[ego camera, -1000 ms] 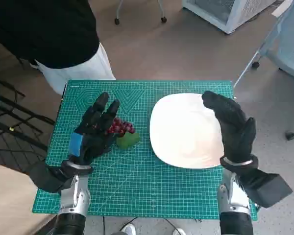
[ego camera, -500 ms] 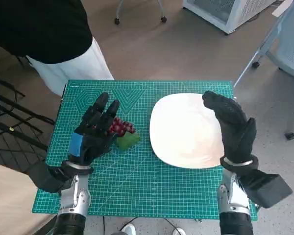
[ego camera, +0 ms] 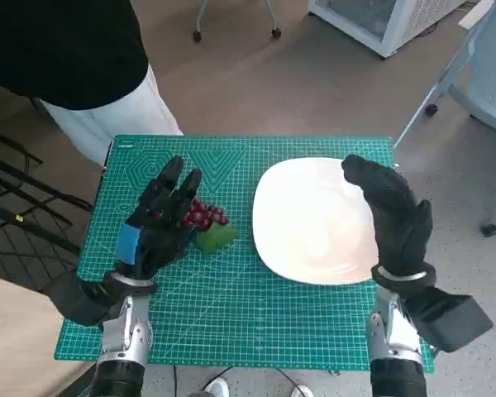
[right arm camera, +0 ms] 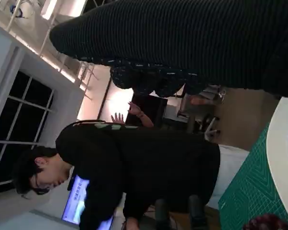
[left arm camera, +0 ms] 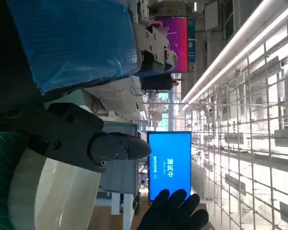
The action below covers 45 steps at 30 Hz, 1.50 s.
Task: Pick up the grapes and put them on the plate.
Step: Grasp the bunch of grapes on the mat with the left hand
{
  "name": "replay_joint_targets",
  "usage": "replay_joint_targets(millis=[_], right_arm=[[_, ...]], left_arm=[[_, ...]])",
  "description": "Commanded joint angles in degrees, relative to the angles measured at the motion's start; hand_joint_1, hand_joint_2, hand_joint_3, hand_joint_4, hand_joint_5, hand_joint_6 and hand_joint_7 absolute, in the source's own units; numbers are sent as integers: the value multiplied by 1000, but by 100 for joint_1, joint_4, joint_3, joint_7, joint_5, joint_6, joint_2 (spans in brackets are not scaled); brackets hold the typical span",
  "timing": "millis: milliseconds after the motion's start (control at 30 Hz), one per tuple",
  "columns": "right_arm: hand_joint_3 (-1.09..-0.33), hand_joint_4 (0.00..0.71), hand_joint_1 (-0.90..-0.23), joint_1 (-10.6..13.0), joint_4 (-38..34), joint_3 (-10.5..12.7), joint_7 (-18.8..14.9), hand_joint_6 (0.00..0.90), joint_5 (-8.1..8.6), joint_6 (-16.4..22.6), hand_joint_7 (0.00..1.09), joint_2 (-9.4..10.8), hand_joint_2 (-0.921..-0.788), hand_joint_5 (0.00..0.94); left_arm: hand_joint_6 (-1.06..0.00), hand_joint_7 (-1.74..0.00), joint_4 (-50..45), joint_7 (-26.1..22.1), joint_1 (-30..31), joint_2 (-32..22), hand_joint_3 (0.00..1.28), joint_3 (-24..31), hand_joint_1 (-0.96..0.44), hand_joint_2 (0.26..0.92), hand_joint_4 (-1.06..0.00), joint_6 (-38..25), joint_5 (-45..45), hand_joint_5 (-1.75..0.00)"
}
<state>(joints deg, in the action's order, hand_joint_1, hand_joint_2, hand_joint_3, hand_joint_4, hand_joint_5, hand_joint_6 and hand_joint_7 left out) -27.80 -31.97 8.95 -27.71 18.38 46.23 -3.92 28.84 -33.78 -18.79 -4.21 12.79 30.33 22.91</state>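
Our blue-taped black left hand [ego camera: 155, 225] rests its spread fingers [ego camera: 172, 188] over the dark red grapes [ego camera: 203, 217], not grasping. Our gloved right hand [ego camera: 394, 217] hovers released over the rounded-square white plate [ego camera: 306, 222].

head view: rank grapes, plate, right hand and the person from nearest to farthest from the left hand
1. grapes: right by the left hand, at its fingers on the plate side.
2. plate: farther across the mat, beyond the grapes.
3. The person past the table's far left corner and the right hand over the plate's far edge: too close to call.
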Motion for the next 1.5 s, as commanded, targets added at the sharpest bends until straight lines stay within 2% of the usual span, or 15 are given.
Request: replay_joint_targets(millis=[33,700,1000,1200,1500], right_arm=[[-750,446,-657,112,-108,32,-45,21,74,-73,483,4,-921,2],[-746,447,-660,168,-28,-4,-22,30,79,-66,470,31,-921,2],[-746,448,-661,138,-62,-37,-16,33,24,-37,465,39,-921,2],[-747,448,-661,109,-75,-47,-50,34,45,-49,464,21,-921,2],[-750,446,-660,84,-98,-38,-114,31,78,-88,464,-11,-921,1]], left_arm=[[-338,0,-4,-6,89,-33,271,12,-434,921,-271,18,0,0],[-340,-1,-7,-8,116,-29,269,5,-424,921,-273,56,-20,-1],[-337,0,-61,31,147,-19,270,-19,-417,921,-273,59,-53,-1],[-337,-1,-132,26,167,-46,270,-20,-417,921,-275,24,-31,-2],[-339,-2,-643,174,179,-324,225,6,-430,921,-277,-48,-211,-3]])
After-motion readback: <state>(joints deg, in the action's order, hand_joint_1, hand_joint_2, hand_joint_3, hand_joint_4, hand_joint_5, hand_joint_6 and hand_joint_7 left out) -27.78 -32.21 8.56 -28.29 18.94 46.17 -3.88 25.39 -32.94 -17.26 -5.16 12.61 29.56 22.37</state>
